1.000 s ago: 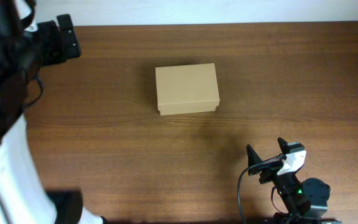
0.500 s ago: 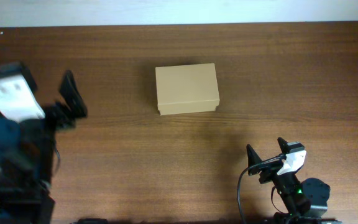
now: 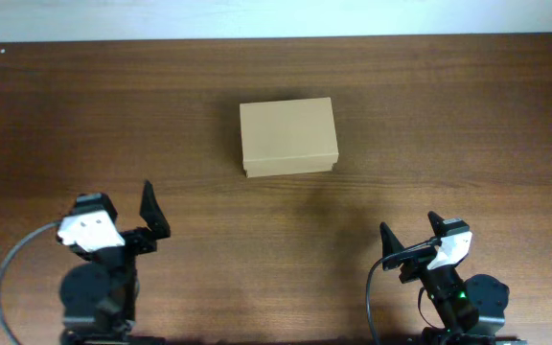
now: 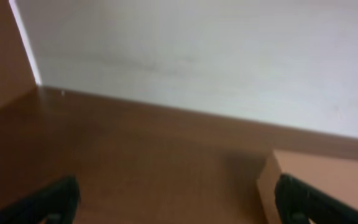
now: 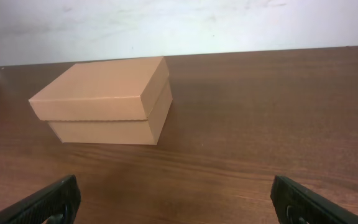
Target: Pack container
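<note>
The container [image 3: 288,136] is a plain tan cardboard box with its lift-off lid closed, standing on the wooden table at the centre back. It shows in the right wrist view [image 5: 107,99] at upper left and at the right edge of the blurred left wrist view [image 4: 328,180]. My left gripper [image 3: 123,211] is open and empty at the front left, well short of the box; its fingers show in its own view [image 4: 179,202]. My right gripper [image 3: 410,235] is open and empty at the front right, its fingertips at the bottom corners of its view [image 5: 179,199].
The wooden table [image 3: 429,115] ends at a white wall along the back [image 3: 276,19]. No other objects show on the table.
The left arm has swung down from the far left edge to the front left of the table, its gripper now lower but still well above the table and pointing toward the box. The right arm and the box have not moved.
</note>
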